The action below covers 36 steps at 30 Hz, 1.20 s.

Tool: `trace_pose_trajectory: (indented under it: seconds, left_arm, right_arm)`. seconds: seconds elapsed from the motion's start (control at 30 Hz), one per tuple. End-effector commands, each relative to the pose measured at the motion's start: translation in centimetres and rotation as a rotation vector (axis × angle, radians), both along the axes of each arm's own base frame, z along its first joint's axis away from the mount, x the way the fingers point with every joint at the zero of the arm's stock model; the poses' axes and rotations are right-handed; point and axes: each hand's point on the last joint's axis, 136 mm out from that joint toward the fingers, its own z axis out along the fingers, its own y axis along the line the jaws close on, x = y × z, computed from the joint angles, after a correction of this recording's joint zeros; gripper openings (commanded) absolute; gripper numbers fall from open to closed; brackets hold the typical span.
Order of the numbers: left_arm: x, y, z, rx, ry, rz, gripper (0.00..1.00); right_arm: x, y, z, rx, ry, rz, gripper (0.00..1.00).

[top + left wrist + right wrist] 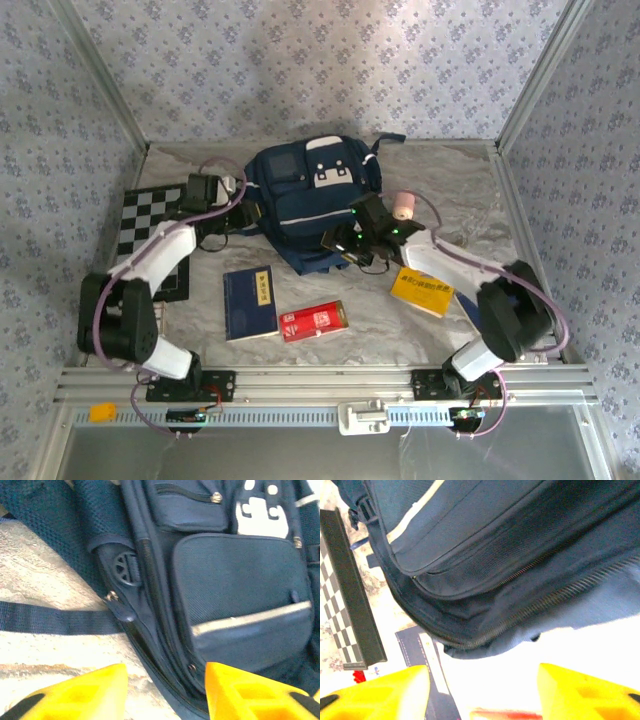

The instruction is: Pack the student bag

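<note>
**The student bag [310, 190] lies at the far middle**

The left gripper [248, 216] is at the bag's left side and the right gripper [338, 244] at its near right corner. Nearer lie 3 things: a dark blue book [250, 302], a red box [313, 320] and a yellow book [421, 292]. A chessboard [140, 225] lies left.

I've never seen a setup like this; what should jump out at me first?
A large navy blue fabric backpack lies mid-table toward the back, the biggest thing there. The left gripper and right gripper sit at its two sides, yellow fingers apart, holding nothing. Nearer the arms' bases lie a dark blue book, a red packet and a yellow book.
</note>
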Motion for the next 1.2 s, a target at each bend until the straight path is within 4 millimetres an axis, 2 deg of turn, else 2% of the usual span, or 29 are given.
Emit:
trace_pose_trajectory:
  seconds: [0.0,0.13,0.23,0.37,0.53,0.63,0.87,0.97,1.17]
  left_arm:
    - [-2.6,-2.8,0.9,-0.032,-0.006,-0.056,0.5]
    - [-5.4,-7.9,1.3,-0.072,-0.02,-0.148,0.55]
    - [-6.9,-11.7,1.2,-0.1,-0.027,-0.197,0.57]
    - [-9.0,-17.3,1.0,-0.145,-0.033,-0.282,0.57]
    - [-10.1,-22.0,-0.1,-0.138,-0.013,-0.341,0.57]
    - [-10.9,-25.1,-0.7,-0.139,0.003,-0.396,0.56]
    - [-11.8,-30.7,-2.5,-0.126,0.026,-0.473,0.54]
    - [-11.7,-32.2,-3.8,-0.111,0.042,-0.474,0.54]
    - [-10.8,-34.0,-5.6,-0.105,0.065,-0.471,0.53]
  right_arm:
    - [-1.7,-4.5,-0.3,-0.163,-0.024,-0.016,0.69]
    - [-3.1,-9.0,-0.1,-0.225,-0.014,-0.085,0.75]
    - [-4.3,-13.4,-0.6,-0.271,0.026,-0.16,0.77]
    - [-5.8,-18.3,-1.8,-0.251,0.098,-0.269,0.78]
    - [-7.1,-22.8,-4.1,-0.224,0.184,-0.386,0.79]
    - [-7.5,-24.2,-5.9,-0.168,0.234,-0.445,0.79]
    - [-7.4,-25.3,-9.2,-0.146,0.302,-0.46,0.8]
    - [-7.1,-25.8,-10.2,-0.169,0.316,-0.435,0.8]
    - [-6.4,-24.0,-10.0,-0.12,0.289,-0.396,0.78]
